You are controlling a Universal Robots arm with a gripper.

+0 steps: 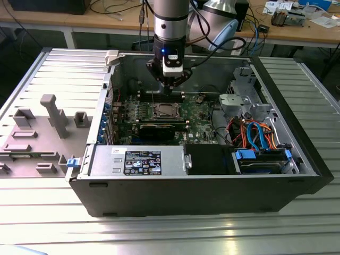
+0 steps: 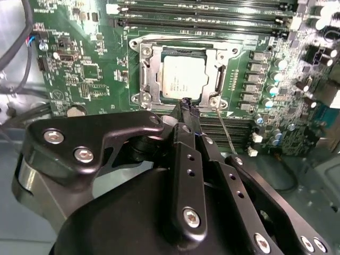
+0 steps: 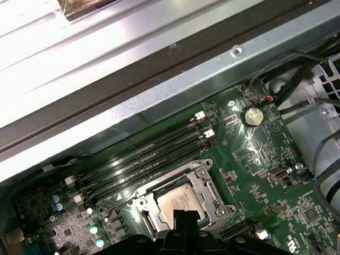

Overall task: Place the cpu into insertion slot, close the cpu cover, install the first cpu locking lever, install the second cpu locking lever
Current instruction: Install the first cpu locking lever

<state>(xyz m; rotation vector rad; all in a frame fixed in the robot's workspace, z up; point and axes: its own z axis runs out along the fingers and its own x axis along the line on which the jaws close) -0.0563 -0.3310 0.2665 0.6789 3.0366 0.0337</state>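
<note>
The jaws are pressed together and nothing is held. The gripper [image 2: 187,108] is poised beside the cpu cover [image 2: 150,69], lowered over the cpu [image 2: 180,77] in the insertion slot [image 2: 143,96]. A thin locking lever [image 2: 226,130] stands unlatched; the board [image 2: 90,74] could be scratched if the tips slip.
</note>
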